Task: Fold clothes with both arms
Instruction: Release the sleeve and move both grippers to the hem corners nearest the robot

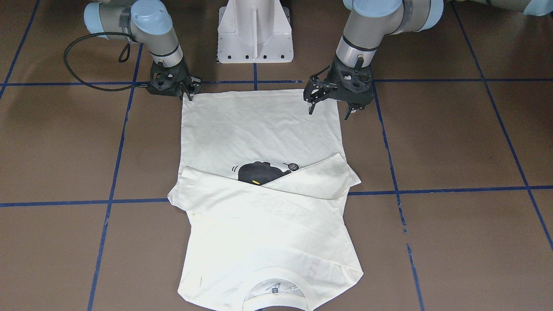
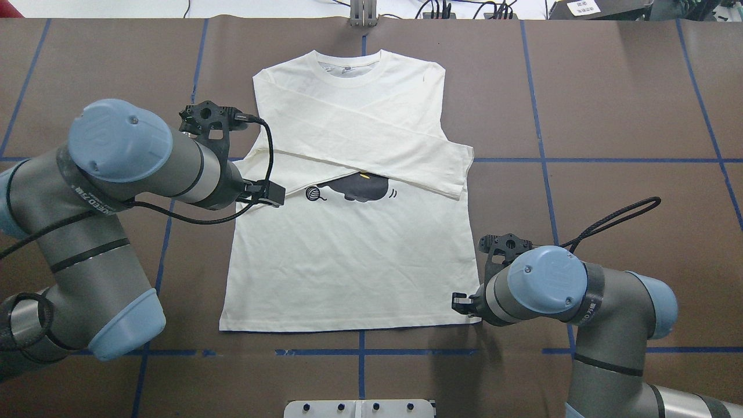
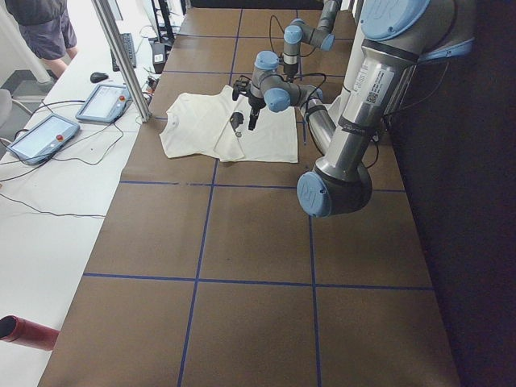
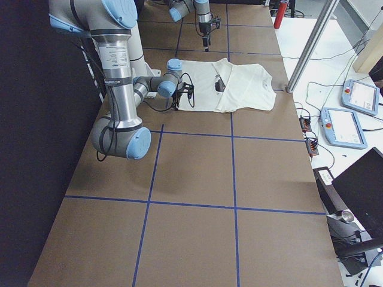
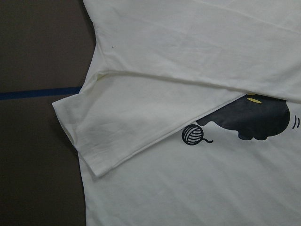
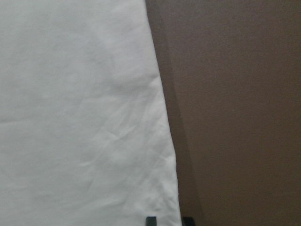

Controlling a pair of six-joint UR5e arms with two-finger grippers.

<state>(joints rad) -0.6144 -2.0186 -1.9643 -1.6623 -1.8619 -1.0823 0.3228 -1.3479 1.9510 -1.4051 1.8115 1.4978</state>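
Brown table (image 2: 609,116) bearing the cream shirt (image 2: 348,261), flat with sleeves (image 2: 371,145) crossed, before the hem-to-collar fold: right gripper (image 1: 189,94), slightly parted, straddles one hem corner (image 1: 184,99); left gripper (image 1: 329,111), spread wide, hovers above and apparently must descend to the other.

T-shirt (image 2: 348,273) flat on the worktop (image 2: 609,116), front up, collar (image 2: 348,61) at the far side, hem (image 2: 348,326) toward the robot. Both sleeves folded in and crossed over the chest. One cuff (image 2: 455,174) sticks out past the shirt's right edge, the other cuff (image 5: 75,136) past its left edge. Cat print (image 2: 363,187) is half under the sleeves, on their hem side, with the yarn-ball print (image 2: 313,193) just left of it. Right gripper (image 1: 190,93) is low at the right hem corner, jaws astride the side edge. Left gripper (image 1: 329,110) hangs over the shirt's left side. Pedestal (image 1: 255,34) stands behind the hem, between the arms.
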